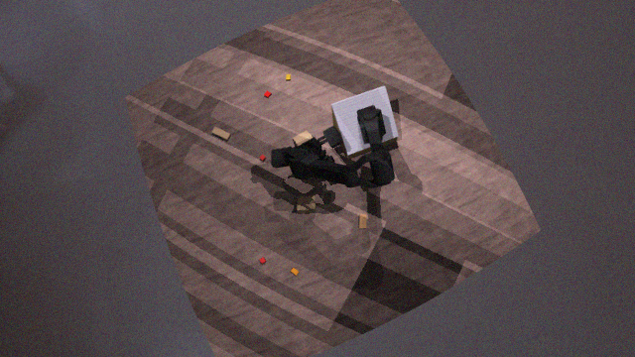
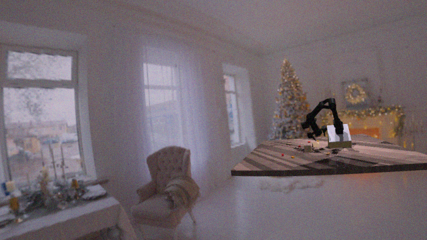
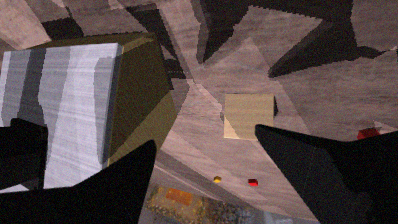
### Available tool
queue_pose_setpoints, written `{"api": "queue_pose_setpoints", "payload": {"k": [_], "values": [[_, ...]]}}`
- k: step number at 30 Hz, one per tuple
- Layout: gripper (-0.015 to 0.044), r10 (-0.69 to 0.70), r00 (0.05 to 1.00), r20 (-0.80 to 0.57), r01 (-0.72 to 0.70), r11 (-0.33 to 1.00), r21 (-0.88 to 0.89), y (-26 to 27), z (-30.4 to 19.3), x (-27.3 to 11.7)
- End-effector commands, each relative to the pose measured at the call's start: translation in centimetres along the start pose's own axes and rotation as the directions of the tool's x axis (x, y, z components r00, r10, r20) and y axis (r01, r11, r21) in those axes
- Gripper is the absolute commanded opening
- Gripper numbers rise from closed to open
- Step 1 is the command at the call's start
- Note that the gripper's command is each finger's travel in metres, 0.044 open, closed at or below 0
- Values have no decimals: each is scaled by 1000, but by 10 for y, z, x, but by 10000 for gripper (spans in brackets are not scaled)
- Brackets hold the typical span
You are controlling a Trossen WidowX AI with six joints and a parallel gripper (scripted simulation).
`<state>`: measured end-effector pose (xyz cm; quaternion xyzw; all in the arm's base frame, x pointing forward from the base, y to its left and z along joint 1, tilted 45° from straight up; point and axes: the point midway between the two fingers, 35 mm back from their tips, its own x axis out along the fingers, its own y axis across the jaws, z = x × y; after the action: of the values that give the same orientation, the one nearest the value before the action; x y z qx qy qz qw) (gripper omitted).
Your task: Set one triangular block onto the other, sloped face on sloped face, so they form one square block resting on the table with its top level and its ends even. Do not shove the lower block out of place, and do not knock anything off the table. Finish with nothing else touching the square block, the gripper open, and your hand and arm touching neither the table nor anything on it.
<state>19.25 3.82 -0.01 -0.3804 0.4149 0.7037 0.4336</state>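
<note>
One tan triangular block (image 1: 303, 138) (image 2: 315, 145) (image 3: 249, 116) stands on the table (image 1: 427, 164) beside the arm, partly hidden by it in the top view. In the wrist view it shows as a pale square below and beyond the right fingertip. The other triangular block (image 1: 306, 203) (image 2: 307, 149) stands apart from it, in the arm's shadow. The way their sloped faces point is too small to tell. My gripper (image 3: 206, 136) is wide open and empty, raised above the table. The fingers appear clear of both blocks.
A large box with a sloped white top (image 1: 347, 116) (image 3: 75, 100) stands close by my left finger. Flat tan blocks lie left (image 1: 220, 133) and at the front right (image 1: 363, 221). Small red (image 1: 267, 94) and yellow (image 1: 288, 77) pieces are scattered about.
</note>
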Motion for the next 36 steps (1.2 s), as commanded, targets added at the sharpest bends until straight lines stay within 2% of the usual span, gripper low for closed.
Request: {"api": "queue_pose_setpoints", "payload": {"k": [1,17,32,36], "values": [[440,-338,865,-370,378,925,38,-20,25,-17],[440,-349,859,-374,389,920,37,-22,25,-14],[440,-347,860,-374,388,921,38,-53,-8,62],[440,-346,860,-375,388,921,38,-54,-12,70]]}}
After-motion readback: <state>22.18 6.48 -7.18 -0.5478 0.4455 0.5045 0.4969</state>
